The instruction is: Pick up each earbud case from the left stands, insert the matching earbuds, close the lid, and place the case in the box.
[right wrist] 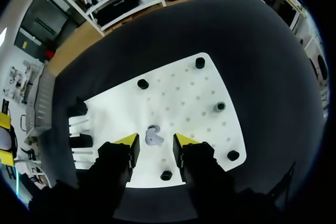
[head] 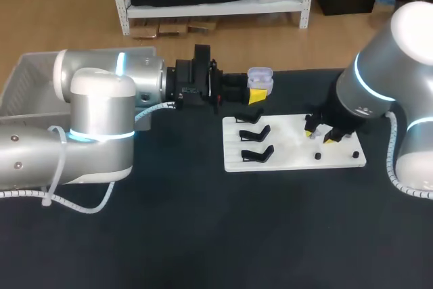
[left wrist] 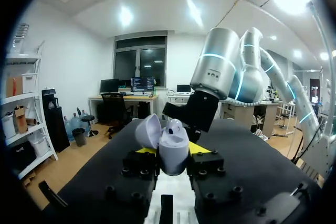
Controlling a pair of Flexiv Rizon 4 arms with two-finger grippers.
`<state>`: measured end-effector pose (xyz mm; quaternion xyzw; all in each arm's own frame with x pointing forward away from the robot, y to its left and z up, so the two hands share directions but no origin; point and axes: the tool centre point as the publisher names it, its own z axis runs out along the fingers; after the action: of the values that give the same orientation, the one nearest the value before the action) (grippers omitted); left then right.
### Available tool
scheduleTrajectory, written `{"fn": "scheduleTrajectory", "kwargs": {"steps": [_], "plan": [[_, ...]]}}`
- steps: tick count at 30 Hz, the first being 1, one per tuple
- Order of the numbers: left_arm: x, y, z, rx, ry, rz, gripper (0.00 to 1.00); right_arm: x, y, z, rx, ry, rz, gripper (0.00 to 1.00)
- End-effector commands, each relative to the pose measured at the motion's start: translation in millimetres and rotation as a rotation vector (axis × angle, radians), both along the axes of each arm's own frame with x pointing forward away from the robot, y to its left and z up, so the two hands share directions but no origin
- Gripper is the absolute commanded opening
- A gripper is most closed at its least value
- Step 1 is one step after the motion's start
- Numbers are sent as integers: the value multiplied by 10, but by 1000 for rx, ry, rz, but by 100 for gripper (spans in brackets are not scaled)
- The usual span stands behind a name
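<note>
Upper left: box (head: 27, 76), awaiting cases. Upper centre: our left gripper (head: 255, 95) clamped on the earbud case (head: 260, 78), lid open. Centre: three stands (head: 256, 133) on white board (head: 298, 162), none bearing a case. Centre right: our right gripper (head: 322, 132), fingers apart astride an earbud (right wrist: 153, 137), ungrasped. Outstanding, we judge: insertion, closing, boxing.

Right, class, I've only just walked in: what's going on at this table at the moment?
The left gripper is shut on a lavender earbud case, with its lid open, and holds it above the table beside the white board. The right gripper hangs over that board with its fingers open. A small earbud lies on the board between them, not yet gripped. The three black stands on the board are empty. The box sits at the far left.
</note>
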<state>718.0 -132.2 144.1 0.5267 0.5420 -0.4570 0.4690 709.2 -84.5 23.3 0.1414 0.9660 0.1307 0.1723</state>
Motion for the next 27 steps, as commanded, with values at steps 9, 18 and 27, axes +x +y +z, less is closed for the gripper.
{"fn": "scheduleTrajectory", "kwargs": {"steps": [9, 18, 27], "plan": [[-13, 6, -15, -8, -6, 4, 0, 97, 50, -18, -8, 10, 50, 33], [-13, 6, -15, -8, -6, 4, 0, 75, 33, -23, -26, 14, 49, 30], [-13, 6, -15, -8, -6, 4, 0, 52, 10, -23, -32, 24, 31, 30]]}}
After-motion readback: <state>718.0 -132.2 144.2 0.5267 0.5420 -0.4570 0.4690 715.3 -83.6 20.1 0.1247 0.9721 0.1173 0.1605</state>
